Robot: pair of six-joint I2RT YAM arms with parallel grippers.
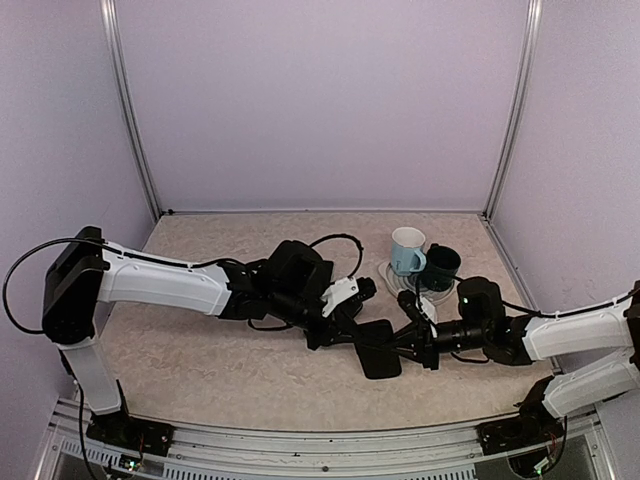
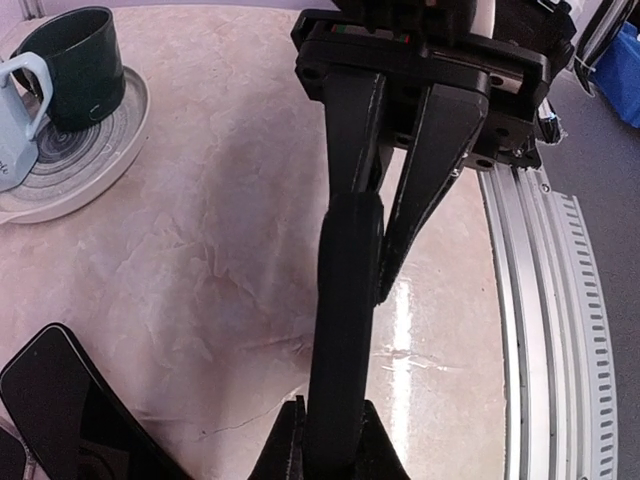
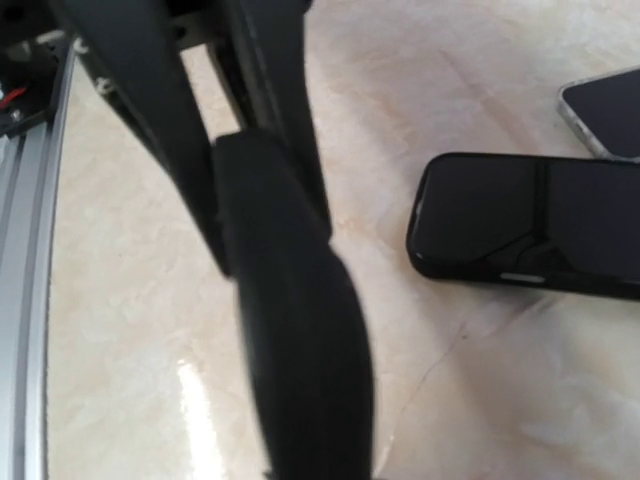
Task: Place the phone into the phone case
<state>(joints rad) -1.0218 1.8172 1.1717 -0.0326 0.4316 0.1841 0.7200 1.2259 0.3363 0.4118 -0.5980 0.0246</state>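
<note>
Both grippers hold one flat black slab (image 1: 378, 355) by opposite ends, well above the table. It shows edge-on, matt with rounded edges (image 2: 345, 320) (image 3: 290, 300), and I cannot tell if it is a phone or a case. My left gripper (image 1: 345, 335) (image 2: 335, 450) is shut on its near end. My right gripper (image 1: 405, 345) (image 3: 310, 470) is shut on the other end, its fingers (image 2: 435, 150) pinching the slab. A thick-rimmed black phone lies flat on the table. Beside it lies a silver-edged phone (image 3: 610, 105) (image 2: 60, 395), screen up.
A light blue mug (image 1: 407, 250) (image 2: 15, 120) and a dark green mug (image 1: 440, 265) (image 2: 75, 65) stand on a round plate (image 2: 100, 170) behind the grippers. An aluminium rail (image 2: 540, 300) runs along the table's near edge. Walls close in the back and sides.
</note>
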